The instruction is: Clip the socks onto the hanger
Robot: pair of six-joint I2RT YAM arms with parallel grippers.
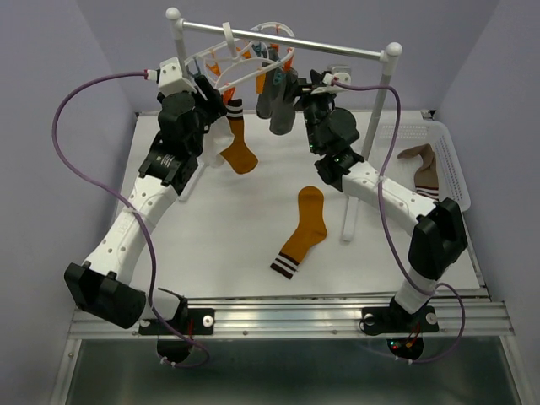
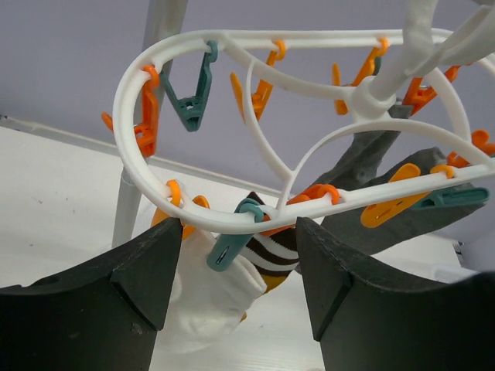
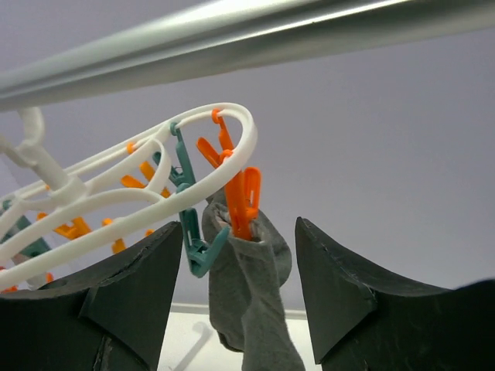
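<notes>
- Flat white table [image 1: 253, 253]: carried every item below.
- Silver metal rail stand with white ball-topped posts [image 1: 337, 49]: spanned the 12 o'clock side of the table in the top view.
- Black two-finger left gripper [image 2: 238, 229]: raised at 11 o'clock, jaws parted and holding nothing. The hanger's ring showed across the gap.
- Black two-finger right gripper [image 3: 238, 226]: raised at 1 o'clock, jaws parted and empty, either side of a clipped grey sock with no visible contact.
- White perforated plastic basket [image 1: 451, 173]: at 3 o'clock, holding one brown sock [image 1: 424, 169].
- White plastic oval double-ring hanger [image 1: 272, 35]: hooked on the rail at 12 o'clock, between both grippers.
- Dark grey socks [image 1: 280, 105]: hung from the hanger, one pinched by an orange clip [image 3: 241, 197].
- Mustard-orange sock with striped cuff [image 1: 238, 148]: hung at 11 o'clock.
- Matching mustard-orange sock [image 1: 305, 226]: flat near the table's centre, unclipped.
- Risk, judged: the hanger looked free to swing on its hook, so a nudge from either gripper could shake a shallowly pinched sock loose.
- Risk, judged: jaws shutting so near the ring could snag a dangling clip instead of fabric.
</notes>
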